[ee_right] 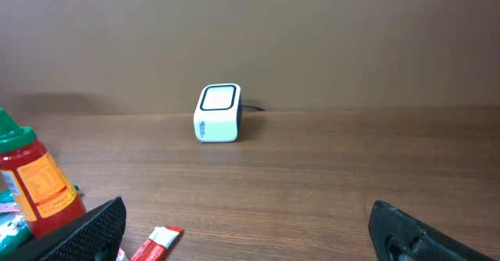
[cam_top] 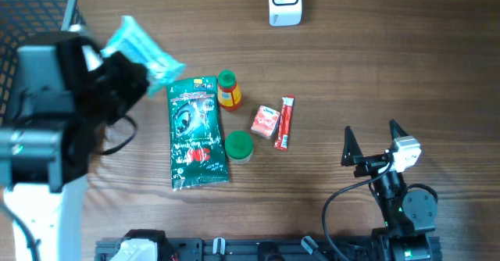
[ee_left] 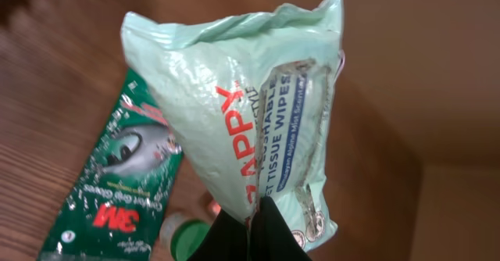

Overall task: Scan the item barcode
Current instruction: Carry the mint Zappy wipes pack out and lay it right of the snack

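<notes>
Carry step: left gripper clamped on the pack of wipes, aloft over the table at left; next, its barcode should face the scanner; right gripper spread wide.

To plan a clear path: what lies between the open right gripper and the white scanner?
Nothing: only bare wooden table lies between the right gripper and the scanner, as the right wrist view shows.

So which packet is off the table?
The pale green wet wipes pack, gripped by the left end effector; the 3M pack, red sachet and stick packet lie flat.
</notes>
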